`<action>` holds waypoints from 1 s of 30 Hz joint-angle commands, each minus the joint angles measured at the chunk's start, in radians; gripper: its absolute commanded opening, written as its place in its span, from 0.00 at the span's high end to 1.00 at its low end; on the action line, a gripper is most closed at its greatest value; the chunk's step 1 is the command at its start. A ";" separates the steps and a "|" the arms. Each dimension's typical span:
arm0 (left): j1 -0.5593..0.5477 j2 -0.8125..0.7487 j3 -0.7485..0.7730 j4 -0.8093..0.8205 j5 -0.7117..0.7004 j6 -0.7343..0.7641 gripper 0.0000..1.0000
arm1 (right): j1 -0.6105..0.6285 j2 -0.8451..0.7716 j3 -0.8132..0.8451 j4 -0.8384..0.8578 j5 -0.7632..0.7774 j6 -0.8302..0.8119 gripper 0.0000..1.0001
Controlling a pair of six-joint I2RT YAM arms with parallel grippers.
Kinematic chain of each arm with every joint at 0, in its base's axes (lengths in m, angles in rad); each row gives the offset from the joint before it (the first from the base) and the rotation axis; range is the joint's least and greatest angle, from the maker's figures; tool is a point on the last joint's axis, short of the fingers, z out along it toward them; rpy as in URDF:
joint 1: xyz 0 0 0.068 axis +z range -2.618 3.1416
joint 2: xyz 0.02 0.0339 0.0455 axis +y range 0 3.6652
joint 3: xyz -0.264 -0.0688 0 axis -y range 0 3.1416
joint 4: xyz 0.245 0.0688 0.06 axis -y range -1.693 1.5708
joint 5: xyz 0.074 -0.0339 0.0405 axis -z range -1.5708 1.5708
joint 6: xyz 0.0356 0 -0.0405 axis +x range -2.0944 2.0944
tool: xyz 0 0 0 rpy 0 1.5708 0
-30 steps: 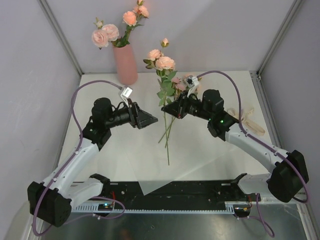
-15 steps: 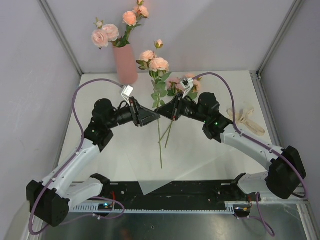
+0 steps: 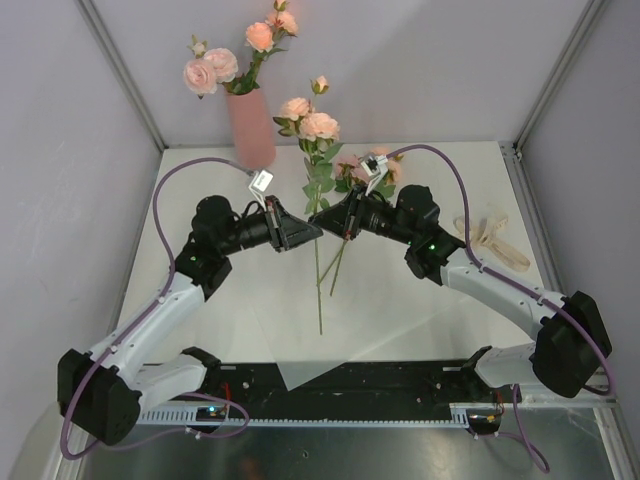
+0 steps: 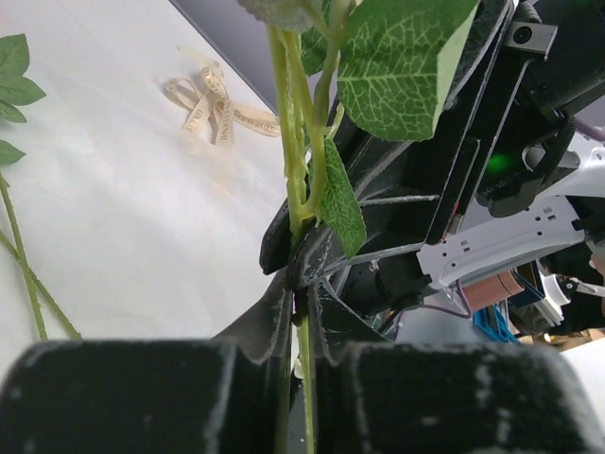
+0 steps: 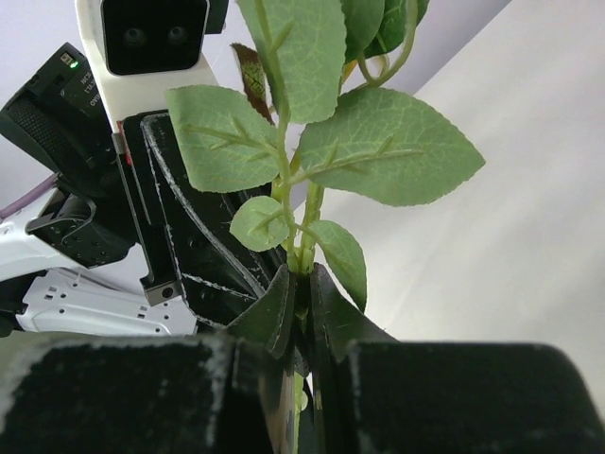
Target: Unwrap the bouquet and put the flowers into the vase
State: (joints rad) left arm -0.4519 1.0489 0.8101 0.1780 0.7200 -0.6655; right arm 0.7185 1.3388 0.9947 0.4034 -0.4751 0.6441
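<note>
– Left gripper (image 3: 318, 232): what is it doing?
– Its two dark fingers are pressed onto the thin green stem of a flower (image 3: 318, 185). In the left wrist view the stem (image 4: 295, 142) runs straight up through the narrow slit between the tips.
– And the right gripper (image 3: 314, 217)?
– It pinches the same stem, just on the far side of the left one, so the two meet tip to tip over the middle of the table (image 3: 420, 300). Whether the tips touch cannot be told. In its own wrist view the right gripper (image 5: 301, 288) is clamped right under a cluster of broad leaves.
– How does the flower lie?
– From above, its pale pink blooms point to the far side and its bare end points to the near side. Whether that end touches the table is unclear.
– Where is the vase (image 3: 251, 130)?
– It stands upright at the far left of the table, apart from both grippers, with several pink roses (image 3: 222, 68) rising out of it.
– Anything else?
– A second flower (image 3: 338, 268) is just right of the held stem, slanting toward it at its near end. A cream ribbon (image 3: 490, 240) lies loose on the right side, well apart from the grippers. A thin see-through sheet (image 3: 300, 365) lies flat at the near edge.
</note>
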 commanded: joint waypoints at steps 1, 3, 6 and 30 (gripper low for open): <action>-0.007 0.010 0.005 0.046 0.021 -0.008 0.96 | 0.006 -0.003 -0.005 0.071 -0.004 0.003 1.00; -0.008 0.013 0.010 0.047 0.015 -0.005 0.99 | 0.006 -0.007 -0.004 0.066 -0.004 0.003 0.96; -0.005 0.011 0.020 0.047 -0.033 0.019 1.00 | 0.004 -0.035 -0.005 0.042 0.005 -0.017 0.75; 0.221 0.408 0.842 0.079 -0.802 0.691 1.00 | -0.124 -0.541 -0.071 -0.432 0.234 -0.321 0.01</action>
State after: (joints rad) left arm -0.3023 1.3285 1.4986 0.2008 -0.0021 -0.0536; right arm 0.6132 0.8341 0.9344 0.0040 -0.2745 0.3641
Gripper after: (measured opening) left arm 0.023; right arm 0.992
